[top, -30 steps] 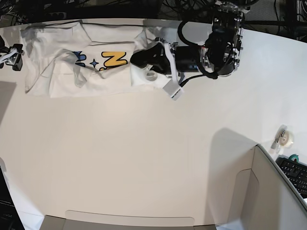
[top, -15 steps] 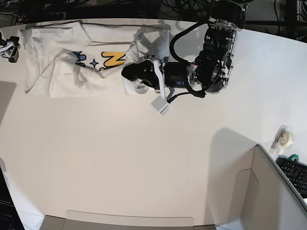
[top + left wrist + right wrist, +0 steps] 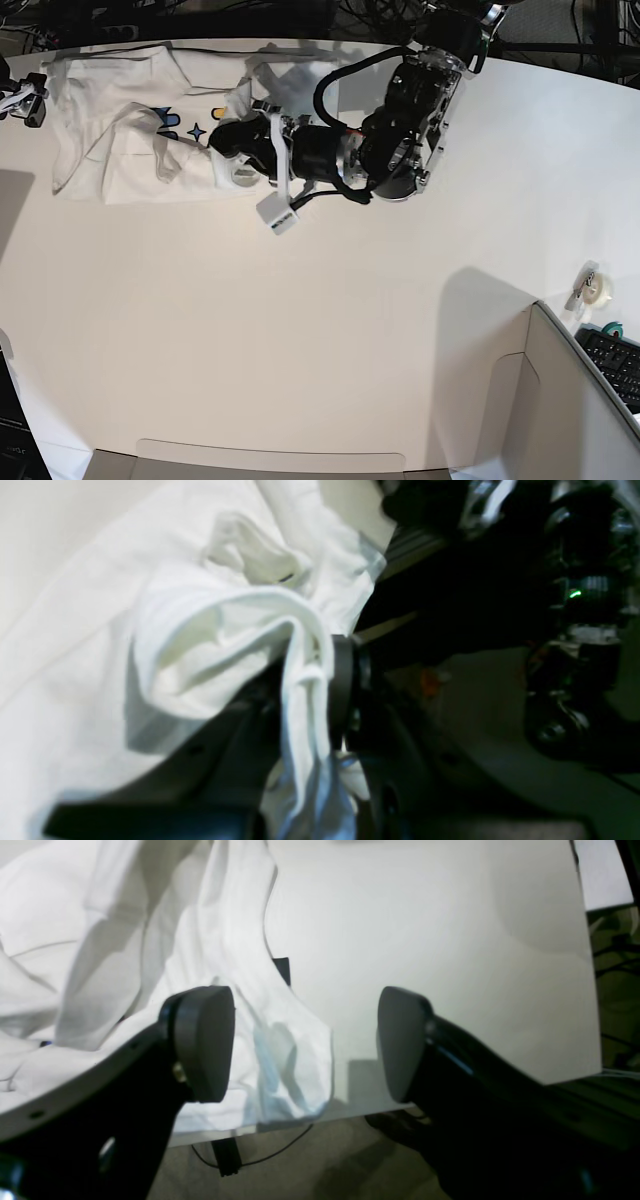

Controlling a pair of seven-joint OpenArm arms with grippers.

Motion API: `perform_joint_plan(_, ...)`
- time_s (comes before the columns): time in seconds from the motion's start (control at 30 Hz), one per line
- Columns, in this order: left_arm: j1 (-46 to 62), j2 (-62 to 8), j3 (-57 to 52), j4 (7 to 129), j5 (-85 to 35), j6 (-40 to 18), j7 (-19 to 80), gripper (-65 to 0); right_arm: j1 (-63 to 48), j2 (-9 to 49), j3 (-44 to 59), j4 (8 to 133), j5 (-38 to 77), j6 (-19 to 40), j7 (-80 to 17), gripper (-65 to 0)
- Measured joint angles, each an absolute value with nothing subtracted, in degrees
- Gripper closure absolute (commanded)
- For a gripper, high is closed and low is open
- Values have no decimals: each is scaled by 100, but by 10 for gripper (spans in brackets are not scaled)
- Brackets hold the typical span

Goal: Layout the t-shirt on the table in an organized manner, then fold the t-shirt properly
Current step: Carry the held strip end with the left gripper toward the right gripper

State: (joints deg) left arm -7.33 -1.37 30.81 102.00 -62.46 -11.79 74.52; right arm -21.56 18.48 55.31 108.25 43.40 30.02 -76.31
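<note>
White cotton was bunched up between the left gripper's (image 3: 320,695) jaws, which were clamped on a fold of the shirt (image 3: 120,150). That arm reached over the tee, which lay rumpled along the far edge of the table (image 3: 300,340). Over at its other end, the right gripper (image 3: 305,1040) sat wide open, holding nothing.

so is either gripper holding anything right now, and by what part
The left gripper is shut on the t-shirt, pinching a bunched fold of cloth at its edge. The right gripper is open at the shirt's other end, holding nothing.
</note>
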Motion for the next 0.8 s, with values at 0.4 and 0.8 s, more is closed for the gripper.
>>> perform_joint_plan(0.4, -755, -67, 3573, 10197, -5555, -1155, 6864, -1, -2158, 1653, 5520, 10825, 4346, 3002, -7649, -440)
perform_joint_plan(0.8, -788, 78, 3562, 9939, -5308, -1153, 6630, -243, -2158, 1658, 5520, 10825, 4346, 3002, -7636, -440)
